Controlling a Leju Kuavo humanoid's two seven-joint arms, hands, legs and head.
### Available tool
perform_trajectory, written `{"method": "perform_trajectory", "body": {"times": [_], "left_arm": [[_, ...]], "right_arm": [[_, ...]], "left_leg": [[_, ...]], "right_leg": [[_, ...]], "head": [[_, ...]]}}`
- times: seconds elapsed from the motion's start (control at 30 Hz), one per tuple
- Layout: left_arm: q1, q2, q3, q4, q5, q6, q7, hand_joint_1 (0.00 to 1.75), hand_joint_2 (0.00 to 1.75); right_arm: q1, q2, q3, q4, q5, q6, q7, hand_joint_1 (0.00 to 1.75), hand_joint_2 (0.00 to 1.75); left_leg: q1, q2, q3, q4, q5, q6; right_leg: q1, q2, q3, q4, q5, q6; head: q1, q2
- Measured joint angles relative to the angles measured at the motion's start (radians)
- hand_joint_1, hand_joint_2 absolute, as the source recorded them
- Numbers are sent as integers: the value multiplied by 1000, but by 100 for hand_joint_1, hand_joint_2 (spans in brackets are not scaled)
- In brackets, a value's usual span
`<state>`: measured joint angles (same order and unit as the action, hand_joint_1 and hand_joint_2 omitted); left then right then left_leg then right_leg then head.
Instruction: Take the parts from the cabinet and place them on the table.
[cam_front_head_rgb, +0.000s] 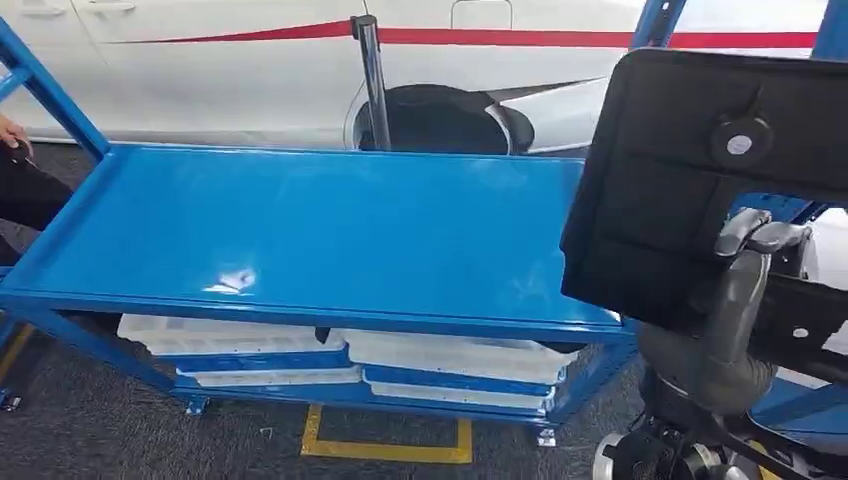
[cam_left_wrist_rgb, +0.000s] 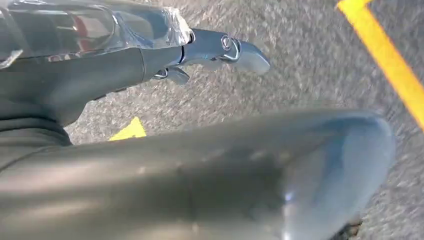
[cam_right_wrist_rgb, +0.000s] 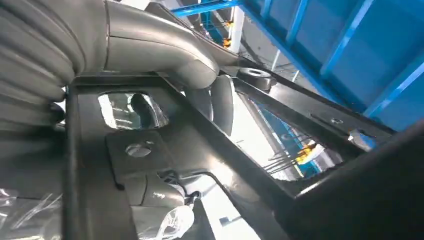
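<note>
Right hand (cam_front_head_rgb: 745, 300) is gripping one black flat panel part (cam_front_head_rgb: 700, 180), matte and ribbed with a round fastener, holding it upright just past the right end of the blue surface (cam_front_head_rgb: 300, 230). Surface is glossy painted metal. Below the surface, four white plastic trays (cam_front_head_rgb: 230, 335) are sitting stacked in two piles. Left hand (cam_left_wrist_rgb: 220, 50) is hanging over grey carpet floor (cam_left_wrist_rgb: 310, 60), fingers extended, holding nothing.

I see a white car (cam_front_head_rgb: 250, 70) with a red stripe behind, a grey post (cam_front_head_rgb: 372, 75) before it. Yellow floor marking (cam_front_head_rgb: 385, 448); a person's hand (cam_front_head_rgb: 12, 132) at far left.
</note>
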<state>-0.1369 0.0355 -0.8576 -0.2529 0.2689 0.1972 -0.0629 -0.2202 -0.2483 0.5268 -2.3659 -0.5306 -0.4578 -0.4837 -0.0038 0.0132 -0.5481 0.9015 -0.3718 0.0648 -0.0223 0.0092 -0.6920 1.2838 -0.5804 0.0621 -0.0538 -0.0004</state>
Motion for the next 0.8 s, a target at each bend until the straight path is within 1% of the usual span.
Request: {"method": "perform_trajectory", "body": {"times": [0.03,0.07,0.1,0.13,0.17,0.2,0.23,0.27,0.3,0.33,0.37,0.4,0.43,0.47,0.5,0.53,0.57,0.6,0.63,0.67,0.7,0.73,0.77,0.8], "left_arm": [[1,0,-2,0,0,0,0,0,0],[0,0,-5,0,0,0,0,0,0],[0,0,-6,0,0,0,0,0,0],[-1,4,-6,0,0,0,0,0,0],[-1,7,-7,0,0,0,0,0,0],[3,5,-8,0,0,0,-1,0,0],[3,5,-11,0,0,0,-1,0,0],[6,6,-13,0,1,0,0,0,0],[8,8,-14,0,1,0,0,0,0],[8,8,-15,0,1,0,0,0,0],[7,7,-15,0,1,0,-1,0,0],[6,7,-16,0,1,1,-1,0,0],[5,7,-16,0,1,2,-1,0,0],[5,7,-16,0,1,2,-1,0,0],[6,7,-16,0,1,2,-2,0,0],[6,7,-16,0,3,2,-2,0,0],[6,6,-16,0,5,2,-2,0,0],[5,6,-16,0,5,3,-2,0,0],[2,9,-16,0,5,4,-2,0,0],[-2,11,-17,0,5,5,-2,0,0],[-4,10,-17,0,5,6,-4,0,0],[-7,10,-17,0,5,6,-4,0,0],[-9,11,-17,0,6,7,-3,0,0],[-6,12,-17,0,6,9,-3,0,0]], "right_arm": [[1,-1,0,0,0,0,0,175,175],[1,-1,0,0,0,0,-1,175,175],[1,-1,0,0,0,0,-1,175,175],[1,-1,0,0,1,0,-2,175,175],[0,-1,0,0,1,0,-1,175,175],[3,-1,0,-1,4,-1,-2,175,175],[7,-2,0,-1,7,-1,-3,175,175],[7,-2,0,-1,6,-1,-3,175,175],[7,-2,0,-1,6,-1,-3,175,175],[7,-2,0,-2,6,-1,-3,175,175],[7,-2,0,-3,8,-2,-3,175,175],[7,-2,0,-3,8,-3,-3,175,175],[10,-2,0,-3,9,-4,-3,175,175],[12,-3,0,-3,11,-5,-2,175,175],[13,-3,0,-3,20,-8,3,175,175],[13,-3,0,-3,28,-11,10,175,175],[13,-3,0,-3,34,-15,15,175,175],[13,-3,0,-3,45,-18,21,175,175],[12,-3,0,-3,58,-23,29,175,175],[13,-3,0,-3,67,-26,34,175,175],[13,-3,0,-3,74,-29,39,175,175],[13,-3,1,-3,79,-32,42,175,175],[12,-3,2,-3,81,-33,42,175,175],[12,-3,2,-3,82,-34,43,175,175]], "left_leg": [[7,1,-14,3,9,-9],[17,1,-30,10,16,-19],[26,2,-46,25,20,-27],[21,1,-61,46,20,-38],[19,-2,-78,69,19,-45],[11,-2,-81,73,22,-51],[16,-3,-82,80,32,-51],[18,-2,-85,75,40,-52],[25,-1,-89,75,40,-54],[26,-3,-100,98,3,-57],[26,-3,-121,157,-50,-61],[25,-3,-149,235,-100,-64],[25,-3,-176,316,-140,-65],[23,-3,-196,386,-165,-62],[20,-3,-194,410,-164,-55],[15,-3,-169,381,-148,-46],[7,-3,-116,311,-121,-31],[-3,-2,-54,215,-96,-10],[-21,8,11,122,-83,17],[-34,33,38,70,-105,41],[-39,42,39,71,-84,36],[-47,34,36,56,-81,39],[-48,29,35,52,-78,40],[-48,20,40,23,-64,48]], "right_leg": [[-7,-1,27,-24,36,10],[-15,-4,75,-85,80,22],[-26,-8,140,-173,106,38],[-39,-12,198,-263,76,58],[-27,-7,221,-299,54,46],[-31,-11,206,-283,48,27],[-31,-10,200,-278,50,13],[-29,-9,194,-275,55,3],[-30,-10,186,-276,61,-11],[-27,-10,180,-276,70,-23],[-24,-9,169,-277,78,-31],[-20,-9,159,-277,86,-35],[-17,-9,148,-276,93,-38],[-11,-8,137,-276,101,-40],[-5,-8,127,-276,109,-43],[1,-7,119,-276,115,-45],[8,-13,112,-276,121,-49],[14,-14,108,-277,126,-52],[14,-18,107,-277,130,-53],[13,-26,107,-278,134,-49],[6,-34,110,-283,138,-46],[0,-44,110,-284,141,-41],[-3,-53,111,-291,145,-33],[1,-59,120,-302,151,-26]], "head": [[0,0],[0,0],[0,0],[3,0],[12,0],[5,0],[-2,0],[-1,0],[-4,0],[-5,0],[-7,0],[-9,0],[-10,0],[-10,0],[-10,0],[-10,0],[-10,0],[-10,0],[-10,0],[-8,0],[-7,0],[-13,0],[-14,0],[-16,0]]}}
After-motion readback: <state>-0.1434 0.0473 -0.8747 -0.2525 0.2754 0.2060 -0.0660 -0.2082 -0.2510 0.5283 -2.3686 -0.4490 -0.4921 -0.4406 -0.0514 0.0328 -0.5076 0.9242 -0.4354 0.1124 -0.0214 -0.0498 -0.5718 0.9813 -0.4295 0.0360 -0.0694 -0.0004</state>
